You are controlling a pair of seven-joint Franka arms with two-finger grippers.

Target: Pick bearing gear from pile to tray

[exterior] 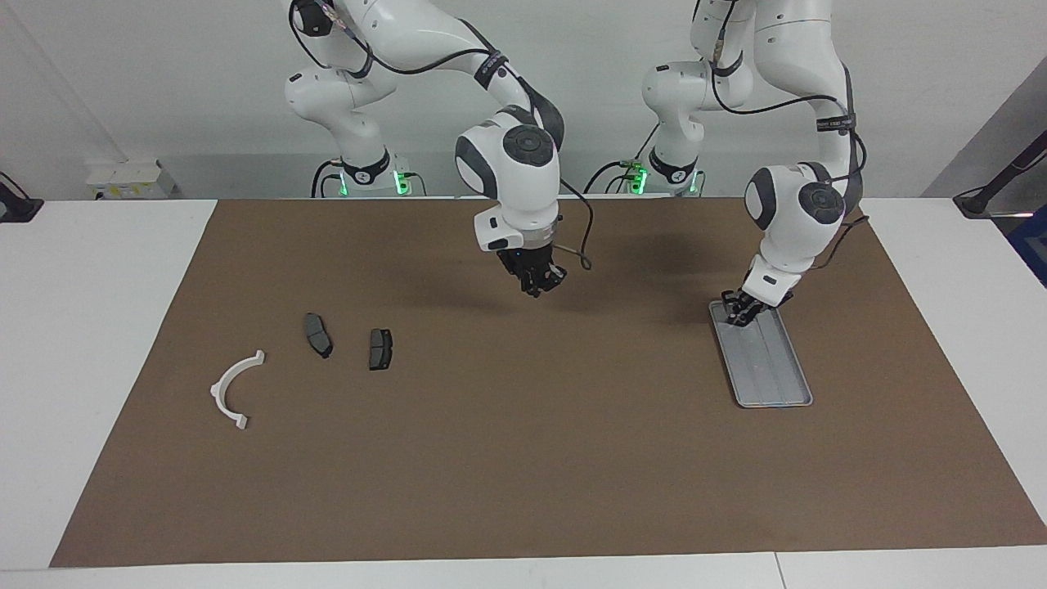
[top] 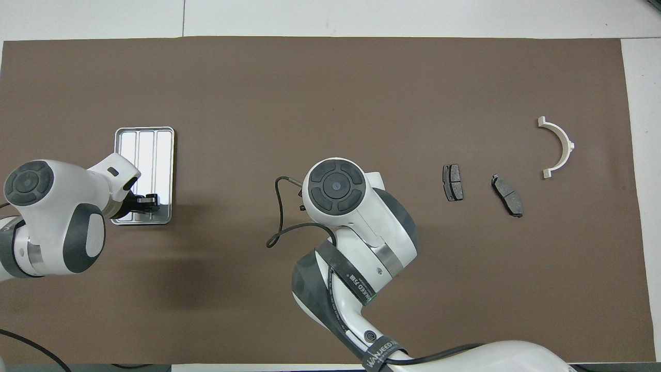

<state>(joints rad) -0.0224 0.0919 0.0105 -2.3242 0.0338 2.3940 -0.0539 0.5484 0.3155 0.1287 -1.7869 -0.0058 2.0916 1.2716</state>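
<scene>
A brown mat (exterior: 523,458) covers most of the white counter (exterior: 90,327), leaving bare white strips at both ends and along the edge farthest from the robots. A seam runs across the bare white strip at that edge. At the counter's edge nearest the robots, toward the right arm's end, a small white box (exterior: 131,177) sits against the wall. Just past that same end, a dark bracket (exterior: 16,204) rests on the counter's corner. At the left arm's end, a dark bar (exterior: 1002,184) slants up off the counter, with a blue object (exterior: 1032,245) at the frame edge.
</scene>
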